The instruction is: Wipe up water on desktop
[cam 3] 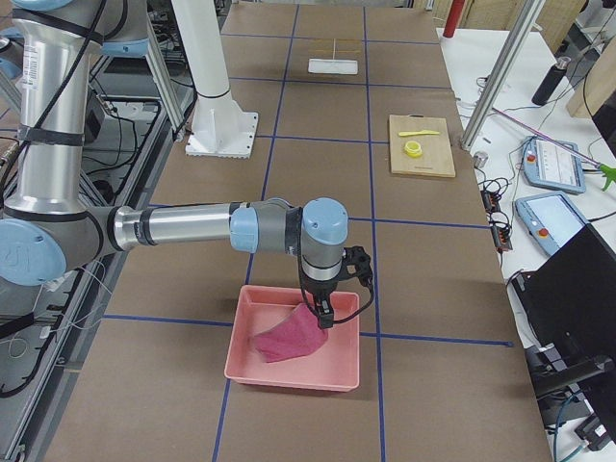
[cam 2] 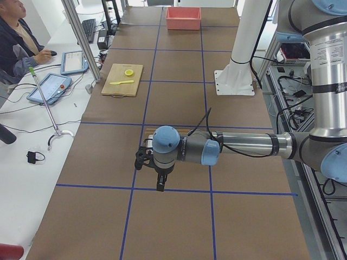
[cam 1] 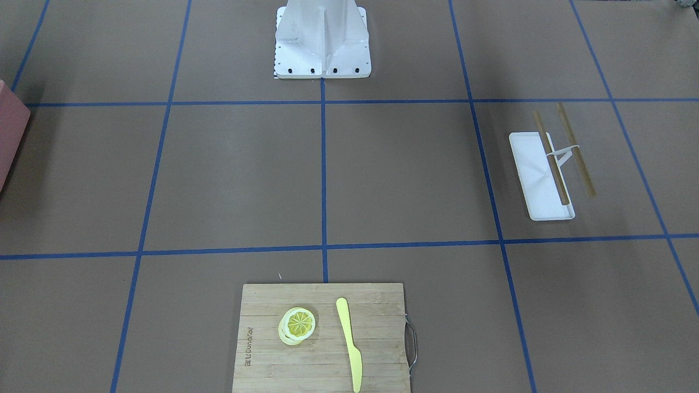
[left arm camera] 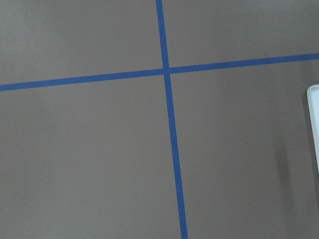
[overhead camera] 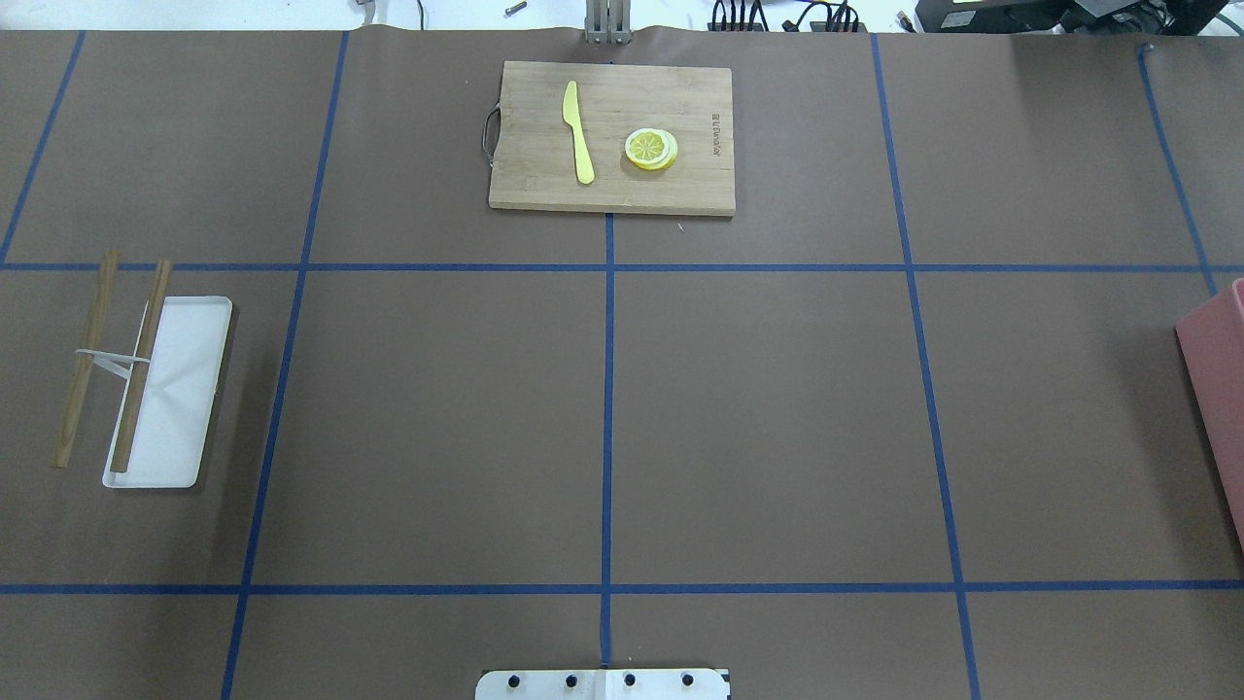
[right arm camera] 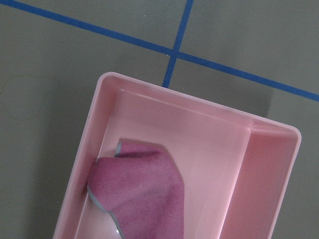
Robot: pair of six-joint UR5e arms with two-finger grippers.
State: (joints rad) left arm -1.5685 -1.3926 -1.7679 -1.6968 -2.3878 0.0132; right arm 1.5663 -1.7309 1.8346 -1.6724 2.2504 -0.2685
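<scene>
Right tool over pink cloth

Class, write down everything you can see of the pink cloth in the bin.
The cloth is deep pink, soft-looking fabric with a thin grey hemmed edge. It lies bunched and folded, not spread flat, on the floor of the pale pink plastic bin, with one fold pressed against a side wall. The right gripper hangs just over it; whether they touch cannot be judged.

Desktop looks like matte brown paper, pretty smooth. Pink bin under the right claw: glossy plastic, with a fuzzy magenta cloth inside. Cutting board is grainy bamboo.
</scene>
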